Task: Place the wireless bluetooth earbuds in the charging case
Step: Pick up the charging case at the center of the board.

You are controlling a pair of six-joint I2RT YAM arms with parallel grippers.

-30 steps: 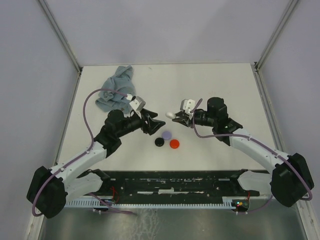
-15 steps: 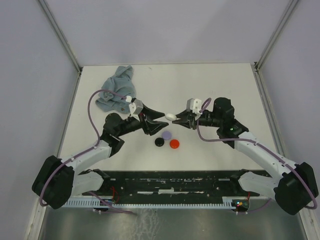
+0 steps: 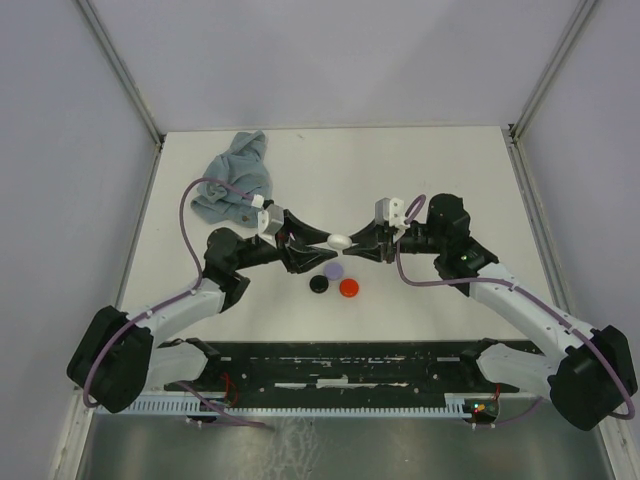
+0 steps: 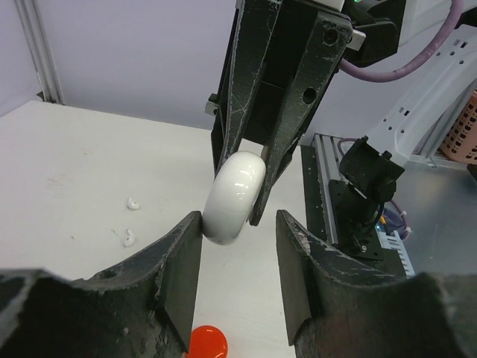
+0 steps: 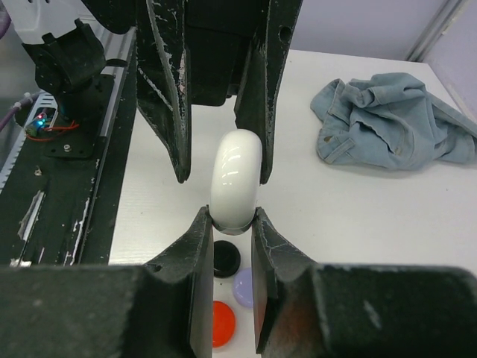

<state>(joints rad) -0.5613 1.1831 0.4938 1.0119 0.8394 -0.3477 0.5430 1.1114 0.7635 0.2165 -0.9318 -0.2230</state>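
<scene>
Handover position is reached. 1 second ago the left gripper [image 3: 326, 243] stood wide open and well apart from the charging case [image 3: 339, 241]. Both arms have since closed in over the middle of the table [image 3: 450, 170], and the left jaws, now narrower, bracket the free end of the case. They are not yet clamped: in the left wrist view 1 finger [image 4: 182, 253] looks to be touching the shell, while the other stands just beside it with a gap showing. The right gripper [image 3: 352, 242] has the opposite end pinched between nearly closed fingers and holds the case in the air above 3 round discs [image 3: 334, 270] in black, lavender and red. Judgement: the case is being readied for a 2-handed hold, probably to open it, and no insertion has begun. The case is a smooth, glossy white oval, held on edge. It appears closed, and no lid seam can be made out. The earbuds [image 4: 128, 238] appear only as 2 tiny white bits lying on the table, well apart from the case.
</scene>
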